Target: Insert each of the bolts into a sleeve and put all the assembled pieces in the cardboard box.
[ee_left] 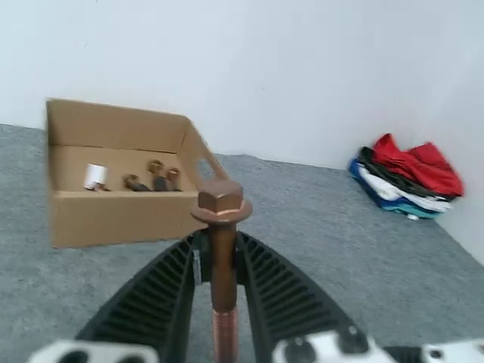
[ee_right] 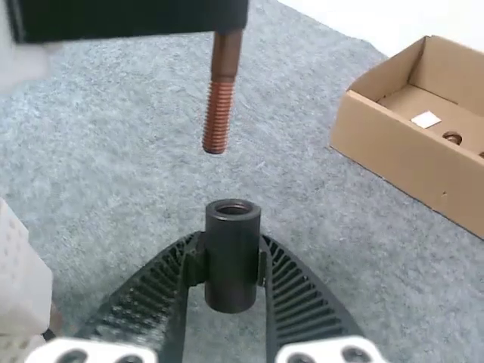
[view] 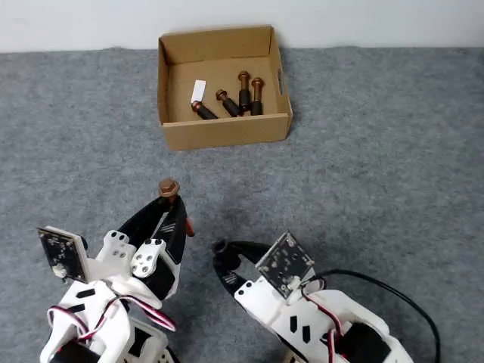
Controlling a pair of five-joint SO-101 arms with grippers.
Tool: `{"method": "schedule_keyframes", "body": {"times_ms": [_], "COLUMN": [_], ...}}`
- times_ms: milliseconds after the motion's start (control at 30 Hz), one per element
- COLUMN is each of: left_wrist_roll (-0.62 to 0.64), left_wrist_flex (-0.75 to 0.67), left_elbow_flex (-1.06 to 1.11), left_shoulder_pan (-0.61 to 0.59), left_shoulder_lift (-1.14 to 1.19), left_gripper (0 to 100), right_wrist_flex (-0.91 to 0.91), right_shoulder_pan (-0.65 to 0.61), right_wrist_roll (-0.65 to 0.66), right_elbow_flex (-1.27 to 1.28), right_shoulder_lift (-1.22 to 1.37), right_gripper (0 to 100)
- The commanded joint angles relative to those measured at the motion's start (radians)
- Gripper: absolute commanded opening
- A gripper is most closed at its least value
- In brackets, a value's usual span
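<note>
My left gripper (view: pixel 172 208) is shut on a copper bolt (view: pixel 169 188), gripping its shank below the hex head (ee_left: pixel 220 203). My right gripper (view: pixel 221 253) is shut on a black sleeve (ee_right: pixel 232 253), held upright with its bore open. In the right wrist view the bolt's threaded end (ee_right: pixel 218 113) hangs a short way off the sleeve's mouth, below the left gripper's dark fingers (ee_right: pixel 128 19). The cardboard box (view: pixel 224 130) stands at the back of the table with several assembled pieces (view: pixel 243 97) lying inside.
Grey carpet covers the table. A white tag (view: pixel 198 91) lies in the box. A pile of folded clothes (ee_left: pixel 408 178) rests by the wall far off to the side. Open carpet lies between the grippers and the box.
</note>
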Motion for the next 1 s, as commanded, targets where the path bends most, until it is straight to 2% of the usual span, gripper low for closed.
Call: {"method": "schedule_keyframes", "body": {"times_ms": [0,133,267,500,600,867,967], "left_wrist_roll": [0.049,0.061,0.063,0.064,0.064,0.063,0.058], "left_wrist_flex": [-0.037,-0.038,-0.084,-0.078,-0.057,-0.048,0.009], "left_elbow_flex": [-0.045,-0.047,-0.048,-0.039,-0.036,0.033,0.030], "left_shoulder_pan": [0.075,0.120,0.123,0.144,0.181,0.183,0.187], "left_shoulder_lift": [-0.006,-0.003,-0.002,0.000,0.000,-0.002,-0.002], "left_gripper": [0,0,0,0,0,0,0], "right_wrist_flex": [-0.031,-0.031,-0.031,-0.088,-0.088,-0.088,-0.088], "right_shoulder_pan": [-0.012,-0.012,-0.012,-0.012,-0.012,-0.012,-0.007], "right_wrist_roll": [0.020,0.018,0.018,0.020,0.020,0.020,0.020], "right_elbow_flex": [0.002,0.003,0.018,0.021,0.020,0.003,-0.012], "right_shoulder_lift": [-0.004,-0.004,-0.007,-0.002,-0.002,-0.010,-0.010], "right_gripper": [0.8,0.8,0.8,0.8,0.8,0.8,0.8]}}
